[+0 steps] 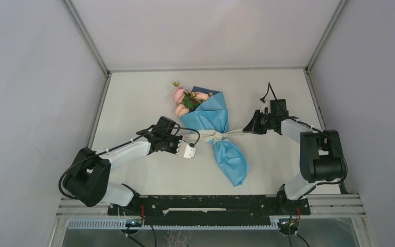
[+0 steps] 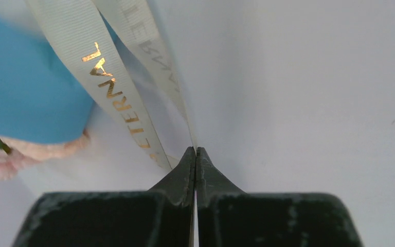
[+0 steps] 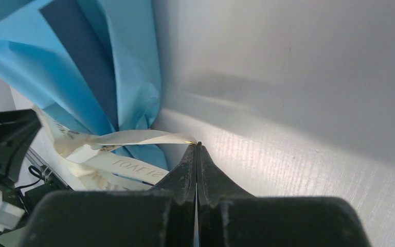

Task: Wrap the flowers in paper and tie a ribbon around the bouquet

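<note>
Inside the paper [image 1: 209, 117] — flowers [image 1: 187, 101], ribbon [image 1: 217, 138] around it

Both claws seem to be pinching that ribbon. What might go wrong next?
The left claw and right claw each pinch the ribbon only at their very tips, so an end might slip out. Pulling unevenly could also drag the bouquet sideways.

White table [image 1: 283, 170], grey walls [image 1: 25, 77] (metal-edged), possibly a slotted duct [image 1: 97, 224]
</note>
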Controlling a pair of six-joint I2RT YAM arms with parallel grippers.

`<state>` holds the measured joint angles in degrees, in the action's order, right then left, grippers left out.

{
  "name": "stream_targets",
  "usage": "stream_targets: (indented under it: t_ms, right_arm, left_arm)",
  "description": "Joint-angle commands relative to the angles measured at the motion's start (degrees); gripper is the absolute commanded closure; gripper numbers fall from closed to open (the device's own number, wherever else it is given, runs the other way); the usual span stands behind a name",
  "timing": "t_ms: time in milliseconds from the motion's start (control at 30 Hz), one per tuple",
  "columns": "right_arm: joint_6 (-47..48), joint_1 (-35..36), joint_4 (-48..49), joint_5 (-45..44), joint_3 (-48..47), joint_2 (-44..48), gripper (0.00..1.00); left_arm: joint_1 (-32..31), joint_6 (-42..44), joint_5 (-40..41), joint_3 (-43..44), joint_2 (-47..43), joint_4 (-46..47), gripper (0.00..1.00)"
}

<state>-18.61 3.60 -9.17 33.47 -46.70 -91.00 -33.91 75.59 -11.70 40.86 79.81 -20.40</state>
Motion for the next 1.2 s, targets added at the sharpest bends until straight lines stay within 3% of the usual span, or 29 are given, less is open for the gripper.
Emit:
stream_targets:
  t_ms: [0,533,1167]
  right_arm:
    - [-1.2,-1.3,2.9,-1.3,0.8,-1.1,1.00]
    - [-1.9,-3.1,-2.5,-6.4,1.2,-1.7,1.00]
    - [-0.6,-4.6,-8.5,-9.6,2.7,0.6,1.00]
  left_arm:
    - [4.3,3.9,4.7,0.9,-2.4,-3.8,1.00]
    - [8.1,13.0,8.7,-8.9,-5.0,-0.7,1.00]
    - [13.1,22.5,9.3,-10.5,-5.1,3.0,1.00]
